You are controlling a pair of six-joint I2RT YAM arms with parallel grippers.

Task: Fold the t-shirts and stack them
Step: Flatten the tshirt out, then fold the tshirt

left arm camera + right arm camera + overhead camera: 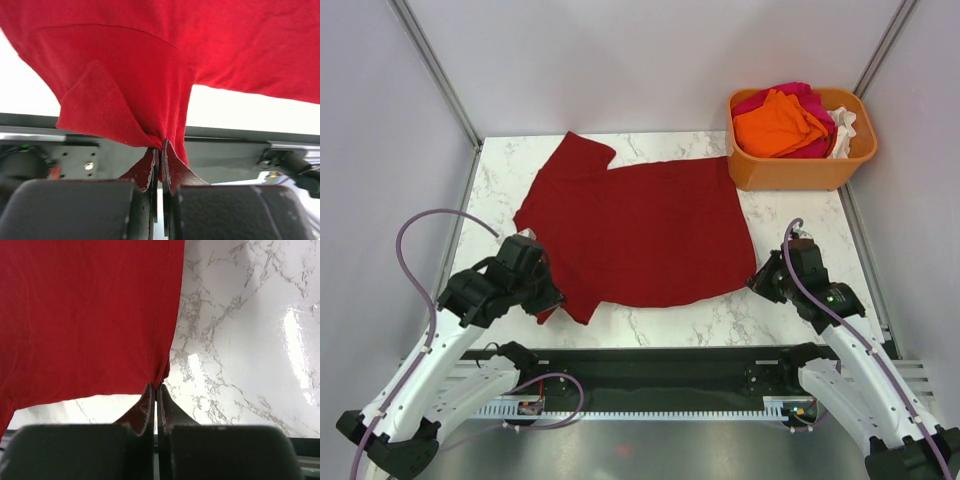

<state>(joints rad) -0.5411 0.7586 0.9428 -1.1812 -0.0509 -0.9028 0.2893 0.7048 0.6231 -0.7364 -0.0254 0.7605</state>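
Observation:
The dark red t-shirt (640, 230) lies spread across the marble table (800, 210), one sleeve at the far left. My left gripper (548, 300) is shut on its near left sleeve; in the left wrist view the gripper (161, 146) pinches bunched red cloth (150, 75). My right gripper (760, 282) is shut on the shirt's near right hem corner; in the right wrist view the gripper (156, 386) pinches that corner (80, 315). Orange (778, 122), magenta-pink (800, 95) and white (844, 128) t-shirts lie in the tub.
An orange plastic tub (800, 170) stands at the table's far right corner. A black rail (640, 370) runs along the near edge between the arm bases. Grey walls enclose the table on three sides.

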